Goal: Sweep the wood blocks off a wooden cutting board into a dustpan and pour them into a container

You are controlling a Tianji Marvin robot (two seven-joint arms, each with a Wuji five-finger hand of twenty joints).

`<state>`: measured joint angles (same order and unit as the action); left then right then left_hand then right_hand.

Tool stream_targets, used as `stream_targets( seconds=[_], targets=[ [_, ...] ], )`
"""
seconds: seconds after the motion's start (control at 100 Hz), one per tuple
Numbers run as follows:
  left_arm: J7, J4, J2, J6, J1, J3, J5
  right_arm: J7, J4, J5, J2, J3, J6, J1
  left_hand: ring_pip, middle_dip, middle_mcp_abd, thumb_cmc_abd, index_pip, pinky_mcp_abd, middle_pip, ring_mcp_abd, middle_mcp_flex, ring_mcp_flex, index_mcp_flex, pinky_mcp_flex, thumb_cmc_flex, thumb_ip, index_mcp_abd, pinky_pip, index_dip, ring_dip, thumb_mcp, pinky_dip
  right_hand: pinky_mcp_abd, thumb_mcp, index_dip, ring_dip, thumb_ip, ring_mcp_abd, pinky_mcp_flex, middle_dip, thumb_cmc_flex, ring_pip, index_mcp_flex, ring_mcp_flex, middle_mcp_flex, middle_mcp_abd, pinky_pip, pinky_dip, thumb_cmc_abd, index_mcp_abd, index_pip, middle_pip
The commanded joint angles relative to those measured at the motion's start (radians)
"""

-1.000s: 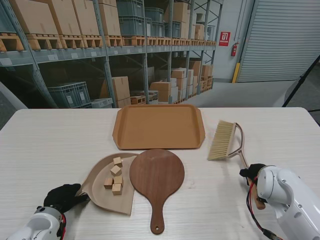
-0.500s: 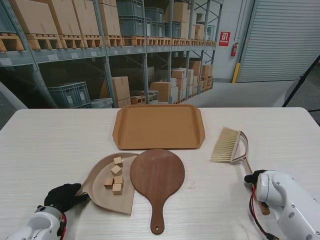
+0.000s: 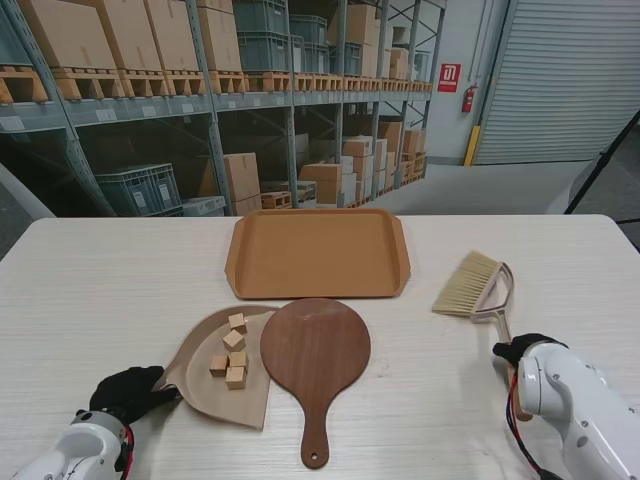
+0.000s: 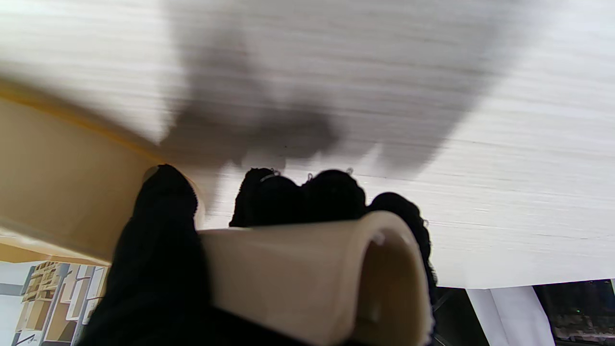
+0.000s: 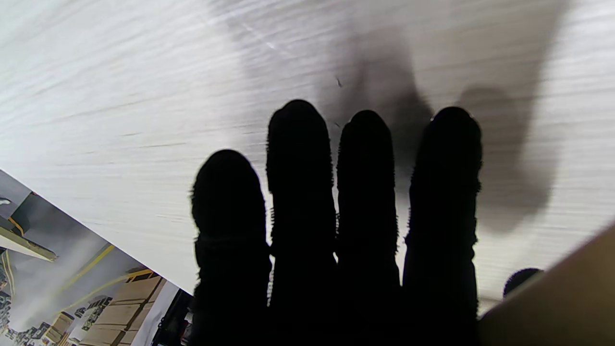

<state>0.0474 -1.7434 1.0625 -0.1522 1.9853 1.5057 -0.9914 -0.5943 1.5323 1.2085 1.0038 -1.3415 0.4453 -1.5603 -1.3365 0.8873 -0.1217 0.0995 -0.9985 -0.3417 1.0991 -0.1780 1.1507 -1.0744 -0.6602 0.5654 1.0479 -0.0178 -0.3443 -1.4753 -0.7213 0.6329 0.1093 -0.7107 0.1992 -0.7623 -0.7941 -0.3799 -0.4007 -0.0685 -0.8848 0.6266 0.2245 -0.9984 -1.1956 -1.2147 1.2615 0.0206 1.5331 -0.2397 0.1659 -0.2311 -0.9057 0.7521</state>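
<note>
The round dark wooden cutting board (image 3: 315, 350) lies bare at the middle of the table, its handle pointing toward me. Against its left edge rests the beige dustpan (image 3: 200, 385), which holds several small wood blocks (image 3: 231, 355). My black-gloved left hand (image 3: 125, 393) is shut on the dustpan's cream handle (image 4: 307, 274). The orange-brown tray (image 3: 232, 270) sits farther from me, behind the board. To the right, the brush (image 3: 470, 285) lies with its bristles pointing left, and my right hand (image 3: 520, 350) is at its wooden handle (image 5: 552, 302). That hand's four fingers (image 5: 298, 192) are stretched out flat.
The pale wood-grain table top (image 3: 120, 270) surrounds everything. Its far edge borders a warehouse floor with shelving. My white right forearm (image 3: 580, 410) covers the table's near right corner.
My right hand has drawn the brush to the right, away from the cutting board, and the brush head has swung farther right. The left hand, dustpan and blocks have not moved.
</note>
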Motion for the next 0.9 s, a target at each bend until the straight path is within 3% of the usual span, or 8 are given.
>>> stream_targets(
  seconds=[0.0,0.14,0.2,0.28,0.35,0.67,0.89],
  targets=[
    [0.028,0.009,0.003,0.001,0.008,-0.010,0.001,-0.002,0.008,0.005,0.002,-0.002,-0.015,-0.012,-0.084,0.001,0.119,-0.105,-0.024,0.000,0.221,0.162,0.079,-0.095,-0.156,0.001,0.144,0.016,-0.017,-0.057,0.007,0.021,-0.111,0.010,0.051,-0.808,0.013,0.009,-0.009,-0.019,0.013,-0.012,0.006,0.026,0.034,0.012,-0.025,-0.019,-0.012,0.005,0.532,-0.014,0.046,-0.022],
    [0.028,0.009,0.003,0.001,0.007,-0.010,0.001,-0.007,0.016,0.027,0.003,-0.010,-0.044,-0.018,-0.084,0.001,0.119,-0.105,-0.024,0.000,0.221,0.162,0.079,-0.095,-0.155,0.001,0.143,0.016,-0.015,-0.057,0.007,0.021,-0.110,0.010,0.036,-0.808,0.025,0.005,-0.005,-0.018,0.030,-0.017,0.054,0.052,0.046,0.031,-0.042,-0.020,-0.035,-0.007,0.532,-0.015,0.056,-0.044],
    [0.028,0.009,0.003,0.001,0.008,-0.010,0.002,-0.013,0.019,0.035,0.003,-0.013,-0.056,-0.019,-0.084,0.001,0.119,-0.105,-0.024,0.000,0.221,0.162,0.079,-0.095,-0.155,0.001,0.143,0.016,-0.016,-0.057,0.007,0.021,-0.110,0.010,0.014,-0.808,0.065,-0.001,-0.001,-0.019,0.039,-0.015,0.099,0.070,0.069,0.048,-0.056,-0.020,-0.054,-0.035,0.532,-0.021,0.075,-0.060],
    [0.028,0.009,0.003,0.001,0.008,-0.009,0.002,-0.021,0.022,0.041,0.002,-0.015,-0.069,-0.021,-0.084,0.001,0.119,-0.105,-0.024,0.000,0.221,0.162,0.079,-0.095,-0.155,0.001,0.144,0.016,-0.016,-0.057,0.007,0.021,-0.110,0.010,-0.017,-0.808,0.196,-0.018,0.009,-0.014,0.044,-0.005,0.180,0.096,0.122,0.061,-0.070,-0.021,-0.122,-0.205,0.532,-0.039,0.005,-0.082],
    [0.028,0.008,0.003,0.000,0.009,-0.009,0.002,-0.035,0.026,0.050,0.001,-0.017,-0.084,-0.021,-0.084,0.001,0.119,-0.105,-0.024,0.000,0.221,0.162,0.078,-0.095,-0.156,0.001,0.144,0.016,-0.016,-0.057,0.007,0.021,-0.110,0.010,-0.022,-0.808,0.260,-0.027,0.019,-0.007,0.060,-0.004,0.263,0.118,0.182,0.082,-0.093,-0.022,-0.161,-0.267,0.532,-0.053,-0.048,-0.096],
    [0.027,0.008,0.004,-0.001,0.010,-0.008,0.002,-0.054,0.035,0.084,0.001,-0.026,-0.132,-0.026,-0.084,0.001,0.118,-0.107,-0.024,-0.001,0.220,0.162,0.078,-0.095,-0.155,0.000,0.143,0.015,-0.016,-0.056,0.007,0.021,-0.109,0.010,-0.023,-0.808,0.320,-0.053,0.056,0.035,0.115,-0.013,0.458,0.167,0.274,0.144,-0.162,-0.023,-0.219,-0.301,0.532,-0.052,-0.082,-0.119],
    [0.028,0.007,0.004,0.000,0.011,-0.008,0.002,-0.068,0.040,0.093,0.000,-0.029,-0.146,-0.028,-0.079,0.000,0.117,-0.106,-0.024,-0.001,0.219,0.156,0.077,-0.086,-0.155,-0.002,0.145,0.015,-0.016,-0.054,0.007,0.021,-0.109,0.011,-0.028,-0.808,0.326,-0.078,0.129,0.036,0.115,-0.045,0.662,0.178,0.271,0.141,-0.182,-0.016,-0.226,-0.315,0.532,-0.047,-0.088,-0.078]
  ],
)
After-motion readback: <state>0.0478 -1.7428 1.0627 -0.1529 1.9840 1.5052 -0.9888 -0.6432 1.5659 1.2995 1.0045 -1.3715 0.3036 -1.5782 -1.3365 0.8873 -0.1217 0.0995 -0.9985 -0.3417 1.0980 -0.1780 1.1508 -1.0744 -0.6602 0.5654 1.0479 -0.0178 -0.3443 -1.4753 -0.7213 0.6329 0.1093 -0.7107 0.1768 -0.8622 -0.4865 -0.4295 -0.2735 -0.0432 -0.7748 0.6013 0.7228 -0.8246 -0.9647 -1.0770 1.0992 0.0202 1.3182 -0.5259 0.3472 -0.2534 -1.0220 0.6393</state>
